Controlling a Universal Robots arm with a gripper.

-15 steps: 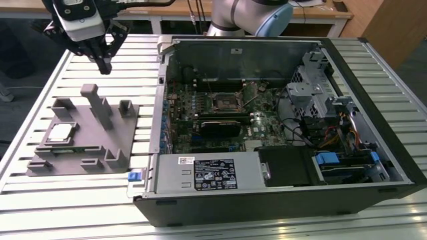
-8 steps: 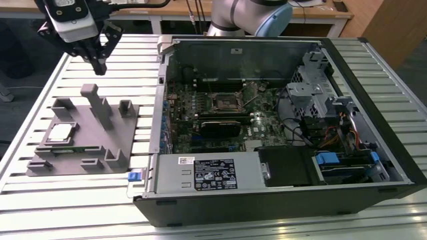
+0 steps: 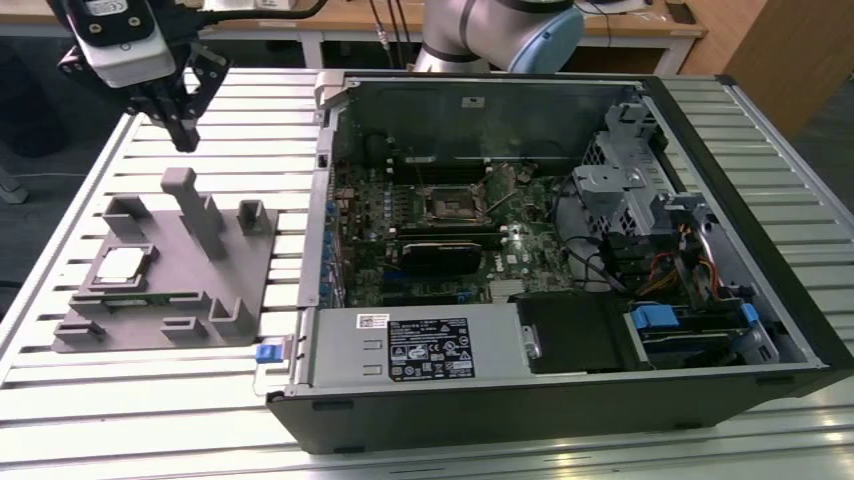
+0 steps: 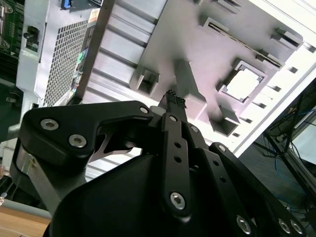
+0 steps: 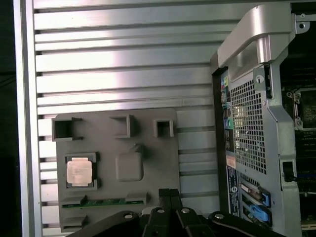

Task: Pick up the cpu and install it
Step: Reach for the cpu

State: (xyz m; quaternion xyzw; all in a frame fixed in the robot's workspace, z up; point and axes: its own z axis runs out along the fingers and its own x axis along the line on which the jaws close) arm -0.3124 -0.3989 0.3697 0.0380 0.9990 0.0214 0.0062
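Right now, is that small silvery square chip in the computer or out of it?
Out. The small silvery square chip lies flat in its pocket on the grey plastic fixture, outside the open black computer case.

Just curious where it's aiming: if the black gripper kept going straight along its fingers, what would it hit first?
The black gripper would probably meet the grey plastic fixture plate near its tall post, not the silvery square cpu; depth is unclear.
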